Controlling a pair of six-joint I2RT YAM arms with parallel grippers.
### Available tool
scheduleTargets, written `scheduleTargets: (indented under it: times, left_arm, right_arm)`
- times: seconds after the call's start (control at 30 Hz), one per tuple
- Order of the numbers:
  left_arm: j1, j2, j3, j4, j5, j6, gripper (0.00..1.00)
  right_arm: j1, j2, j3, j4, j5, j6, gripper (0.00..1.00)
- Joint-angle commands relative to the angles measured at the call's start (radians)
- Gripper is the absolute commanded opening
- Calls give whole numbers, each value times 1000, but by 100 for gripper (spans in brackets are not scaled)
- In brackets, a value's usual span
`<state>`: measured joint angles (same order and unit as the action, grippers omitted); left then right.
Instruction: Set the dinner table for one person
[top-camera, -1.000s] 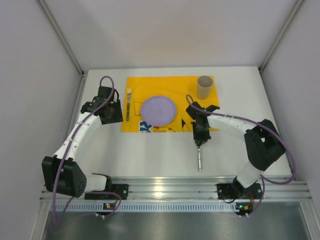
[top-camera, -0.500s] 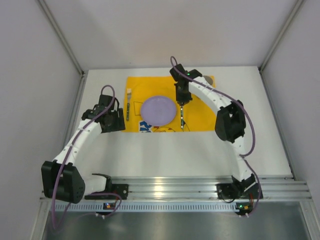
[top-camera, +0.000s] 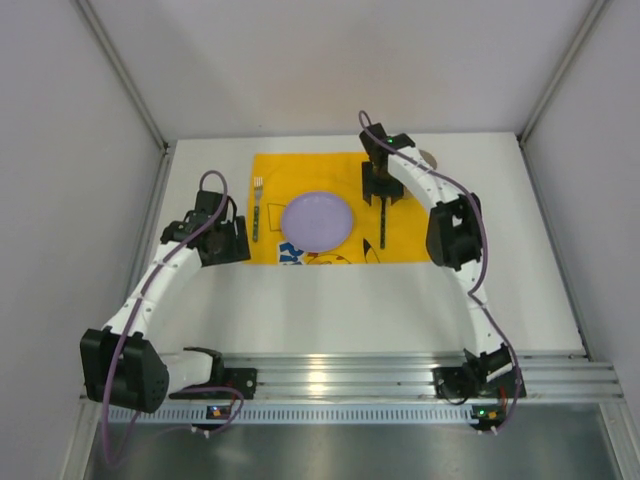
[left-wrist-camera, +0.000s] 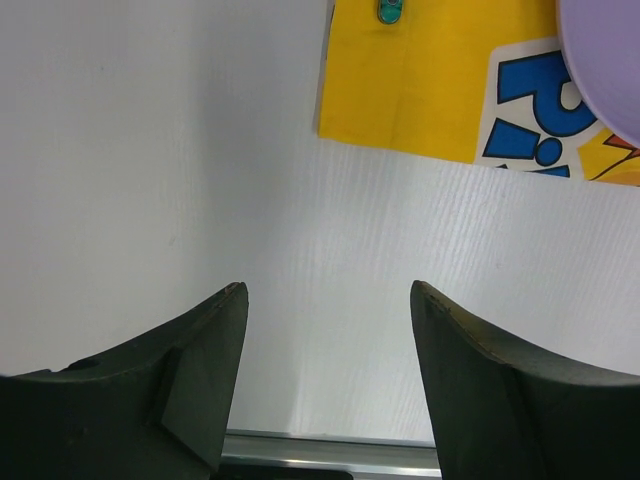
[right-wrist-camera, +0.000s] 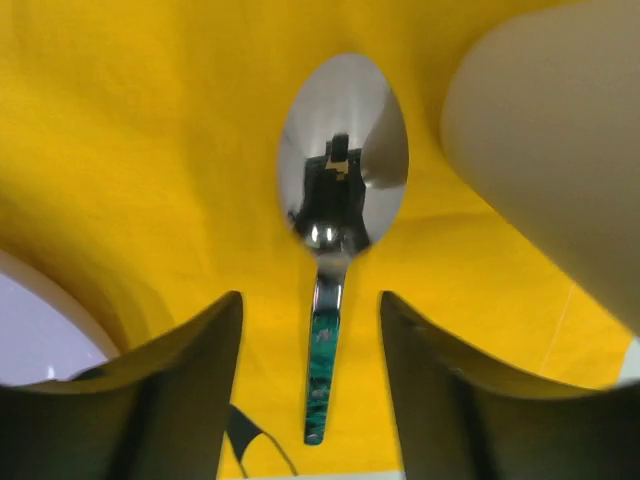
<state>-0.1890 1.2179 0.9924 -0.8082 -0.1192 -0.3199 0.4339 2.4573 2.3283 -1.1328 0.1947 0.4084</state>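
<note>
my right pincer (right-wrist-camera: 310, 297) is spread apart over the spoon (right-wrist-camera: 342, 150) and grips nothing: yellow shows on both sides of the handle. the spoon lies flat on the placemat (top-camera: 270, 170) just right of the plate (top-camera: 317, 221), bowl up and pointing away from me, roughly parallel to the fork (top-camera: 257, 205) on the plate's left. i judge this to be the let-go of the spoon, so what matters is leaving it exactly as it lies. i should rise straight up with the fingers wide, with no sideways drift that could drag the handle toward the plate. i should also avoid swinging to the far right of the plate, where the cup (right-wrist-camera: 560, 150) stands close. my left pincer (left-wrist-camera: 328, 290) is apart and empty too, hovering left of the plate and nearer to me, over the bare white surface (top-camera: 300, 300) that carries the whole setting.
</note>
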Motion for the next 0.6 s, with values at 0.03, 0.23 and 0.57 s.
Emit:
scheduleTargets:
  times: [0.03,0.23,0.57]
  left_arm:
    - [-1,-21,17,12,-3,-19,73]
    - [-1,-20,67,-8,-16,-45,74]
    - [-3,-47,132,-40,7,-88,74]
  right_arm:
    - [9,-127,-99,172,-47,-86,68]
    - [35,-346,-263,281,-120,-92,84]
    - [31,-907,-768,404,17,-40,100]
